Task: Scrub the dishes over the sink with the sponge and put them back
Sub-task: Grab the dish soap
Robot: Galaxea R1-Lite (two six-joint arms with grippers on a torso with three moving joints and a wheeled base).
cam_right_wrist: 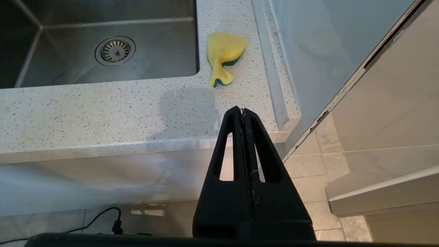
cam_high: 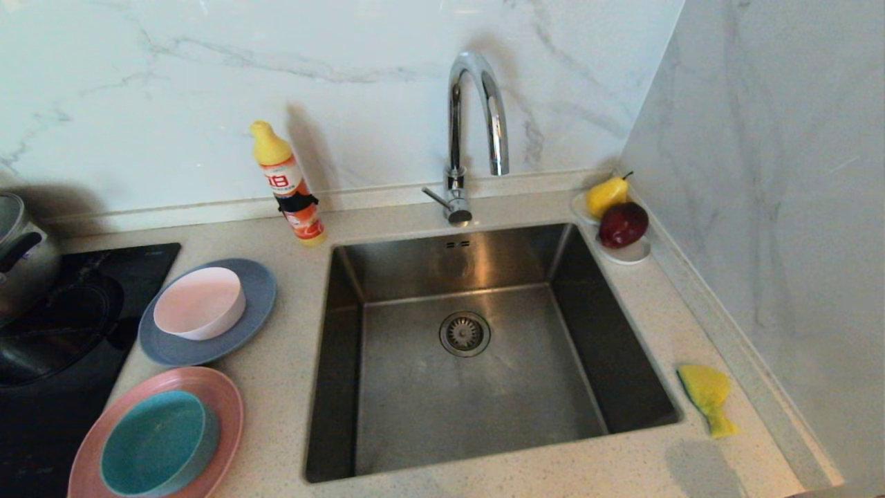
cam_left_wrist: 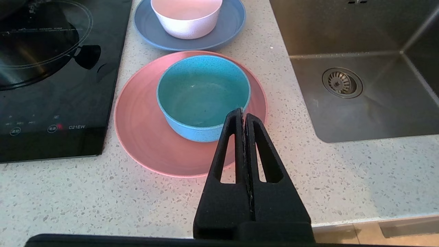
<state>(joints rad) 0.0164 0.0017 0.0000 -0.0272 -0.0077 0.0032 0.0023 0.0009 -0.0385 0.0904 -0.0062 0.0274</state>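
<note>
We read this as the very start: nothing picked up, nothing scrubbed. Both arms sit back off the worktop's near edge, out of the head view.

Nearest, the right gripper [cam_right_wrist: 242, 110] hangs before the near right corner of the worktop [cam_high: 290, 387], jaws pressed together, holding nothing. The left gripper [cam_left_wrist: 242, 111] is likewise closed and empty, poised by the near left part, its tips short of the teal bowl [cam_left_wrist: 203, 92].

The sponge [cam_high: 706, 394] lies crumpled on the narrow strip between the sink [cam_high: 470, 387] and the right wall, just beside the sink's near right corner. Our advice: open the right jaws wide before coming down, and pinch the thick body, not the twisted tail, which would likely flop.

On the left, the teal bowl sits inside the pink plate [cam_high: 221, 404] at the near left corner. Further back, the pale pink bowl [cam_high: 200, 302] rests on the grey-blue plate [cam_high: 259, 290], near the sink's left edge. We would lift each bowl by its rim first, since each plate is pinned beneath one.

Far edge: detergent bottle [cam_high: 287, 183], faucet [cam_high: 473, 114], and in the far right corner a small white dish [cam_high: 632, 252] with a pear [cam_high: 607, 195] and a red apple [cam_high: 622, 225]. Leave those alone. A hob [cam_high: 62, 325] and pot [cam_high: 17, 256] sit far left.
</note>
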